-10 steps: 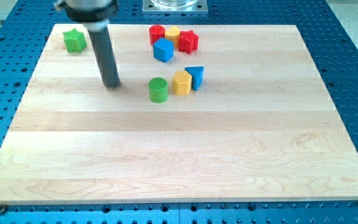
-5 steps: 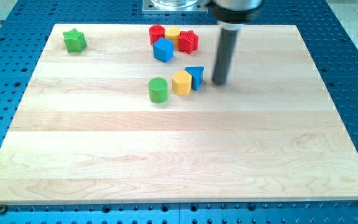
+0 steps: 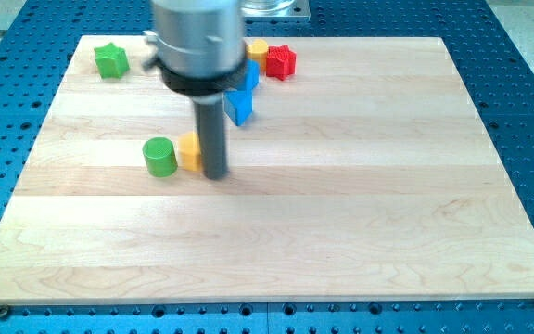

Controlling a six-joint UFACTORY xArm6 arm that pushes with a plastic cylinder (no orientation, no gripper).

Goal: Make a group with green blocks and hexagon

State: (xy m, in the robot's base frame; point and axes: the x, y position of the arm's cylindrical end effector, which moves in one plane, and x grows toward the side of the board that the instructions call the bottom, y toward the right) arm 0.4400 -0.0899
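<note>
Pushing: my tip (image 3: 216,173) shoved yellow block (image 3: 189,150), green cylinder (image 3: 159,156) leftward.

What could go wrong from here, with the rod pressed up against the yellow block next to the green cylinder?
1. My tip sits at the right side of the yellow hexagon block, which touches the green cylinder block. An off-centre push could make either one slip aside and split the pair.
2. The green star block lies far off at the view's top left, so the group is not formed yet.
3. The rod's housing hides part of the blue blocks, so a stray contact there could go unseen.
</note>
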